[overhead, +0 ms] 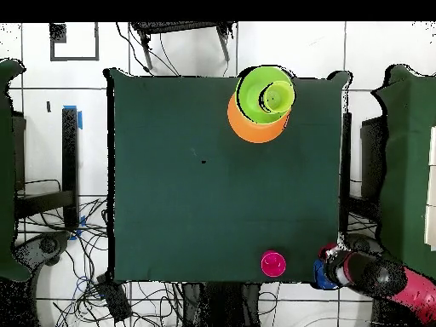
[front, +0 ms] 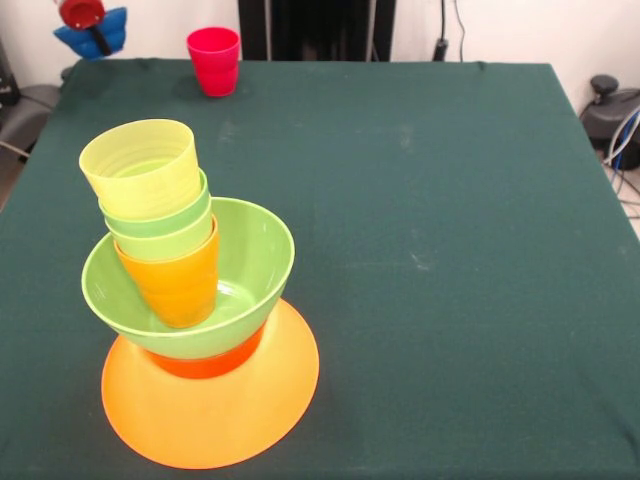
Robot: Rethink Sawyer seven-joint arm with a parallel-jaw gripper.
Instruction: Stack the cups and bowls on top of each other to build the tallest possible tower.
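Green table [front: 420, 200], tower [front: 190, 300], red cup [front: 214, 61] apart

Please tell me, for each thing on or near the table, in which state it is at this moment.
Large orange bowl: upside down, base of the tower.
Lime green bowl: upright on a small orange-red bowl.
Nested cups: tilted inside the green bowl.
Red cup: upright, alone.
Gripper: above the table, carrying small red and blue things.

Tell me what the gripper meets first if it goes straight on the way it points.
Unclear: the views don't settle just how the gripper points, so what it would meet first can't be told.
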